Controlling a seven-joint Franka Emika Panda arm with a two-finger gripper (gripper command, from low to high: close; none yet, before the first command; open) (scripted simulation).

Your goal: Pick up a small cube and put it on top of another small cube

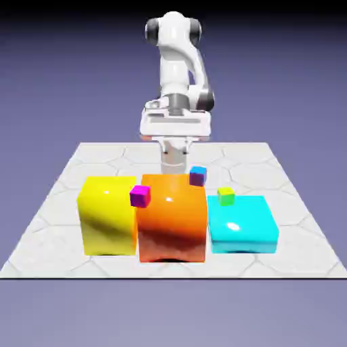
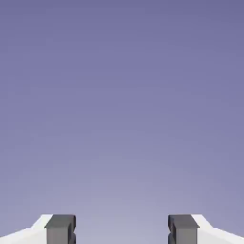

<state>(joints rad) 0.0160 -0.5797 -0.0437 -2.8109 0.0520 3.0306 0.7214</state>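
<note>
Outside the parted fingers (image 2: pixel 60 233), three small cubes (image 1: pixel 198 176)

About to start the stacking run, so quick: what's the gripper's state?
Gripper: open, holding nothing, fingertips wide apart.

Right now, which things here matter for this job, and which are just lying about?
For the job:
- pincer, open
- purple cube, blue cube, lime cube: two of these, unclear which

Just lying about:
- yellow block
- orange block
- cyan block

Claw (image 2: pixel 122 229) partly beyond hand view's edge
</note>
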